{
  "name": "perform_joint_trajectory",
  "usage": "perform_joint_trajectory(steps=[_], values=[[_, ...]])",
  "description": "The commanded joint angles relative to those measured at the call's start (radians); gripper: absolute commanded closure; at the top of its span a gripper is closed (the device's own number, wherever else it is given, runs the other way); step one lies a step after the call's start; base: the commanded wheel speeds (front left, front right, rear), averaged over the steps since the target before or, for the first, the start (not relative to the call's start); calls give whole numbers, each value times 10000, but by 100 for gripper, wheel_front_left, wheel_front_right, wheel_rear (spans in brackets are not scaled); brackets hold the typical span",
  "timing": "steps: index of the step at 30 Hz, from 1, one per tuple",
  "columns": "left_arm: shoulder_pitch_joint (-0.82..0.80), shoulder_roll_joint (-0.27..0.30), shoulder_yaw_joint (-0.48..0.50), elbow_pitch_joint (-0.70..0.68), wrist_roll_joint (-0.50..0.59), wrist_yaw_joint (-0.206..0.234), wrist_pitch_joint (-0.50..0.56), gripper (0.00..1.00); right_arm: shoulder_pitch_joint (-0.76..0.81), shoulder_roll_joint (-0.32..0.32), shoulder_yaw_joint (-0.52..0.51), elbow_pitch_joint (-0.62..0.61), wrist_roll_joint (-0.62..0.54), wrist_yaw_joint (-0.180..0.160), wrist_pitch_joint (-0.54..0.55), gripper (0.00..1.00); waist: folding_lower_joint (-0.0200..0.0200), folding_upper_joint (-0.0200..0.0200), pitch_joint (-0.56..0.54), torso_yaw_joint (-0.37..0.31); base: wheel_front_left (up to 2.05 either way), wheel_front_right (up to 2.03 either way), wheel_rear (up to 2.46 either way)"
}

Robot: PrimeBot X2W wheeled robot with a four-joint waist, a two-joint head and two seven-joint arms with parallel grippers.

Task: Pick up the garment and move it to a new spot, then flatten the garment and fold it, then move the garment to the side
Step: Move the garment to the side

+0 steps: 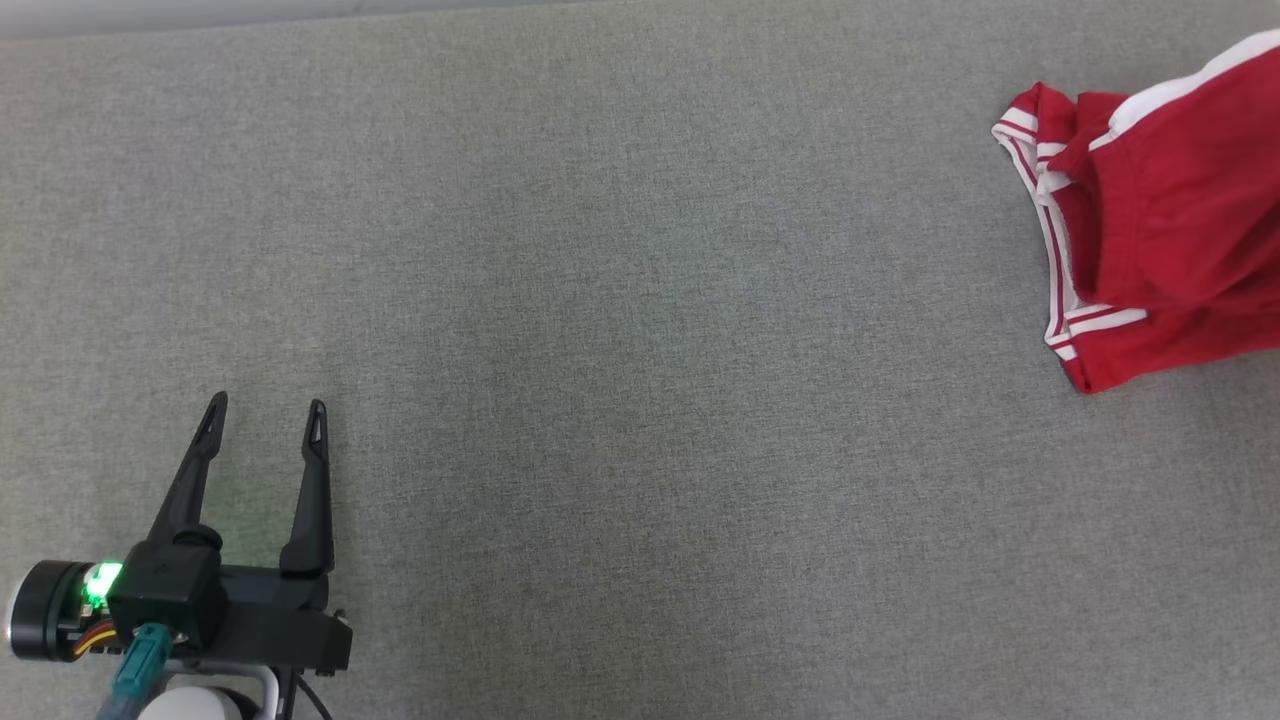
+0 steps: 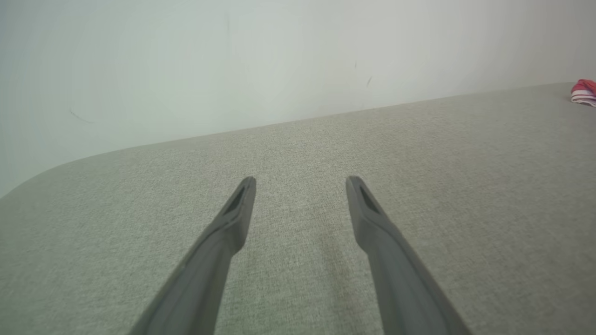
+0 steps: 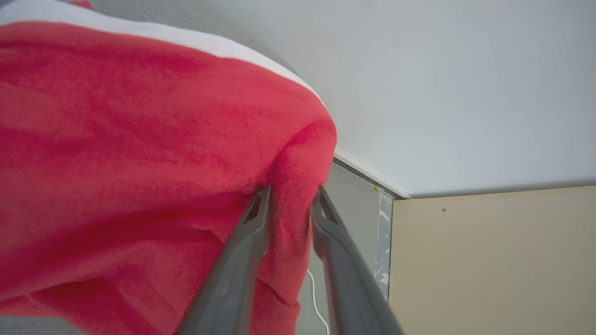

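— How is the light?
— Soft, even and bright in all three views. The grey surface (image 1: 640, 400) carries almost no shadow, and a green lamp (image 1: 100, 578) behind the left gripper (image 1: 268, 402) throws a faint green glow onto it.
— And sharpness?
— The head view is crisp. In the right wrist view the garment (image 3: 139, 139) is close, soft and grainy. The left wrist view bows the surface's far edge.

grey fabric surface (image 1: 640, 400), pale wall (image 2: 279, 56)
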Motion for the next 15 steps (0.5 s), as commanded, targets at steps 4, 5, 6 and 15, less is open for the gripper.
perform_joint_trajectory(steps=[4,5,6,15], values=[[-105,-2,-11,119,-85,82,-24,0,-207,116,-17,618,-191,-1,196,0,0,-1,-189,35,0,0,0],[-80,-11,-15,161,-105,87,-36,0,-324,211,-133,745,-238,-1,-12,0,0,-1,-273,37,0,0,0],[-34,-32,-9,200,-131,82,-45,0,-379,329,-258,855,-225,-1,-241,0,0,-1,-372,40,0,0,0],[717,-203,109,564,-388,280,-168,0,-17,1735,-2212,2201,439,-1,-3508,0,0,-1,-1692,192,0,0,0]])
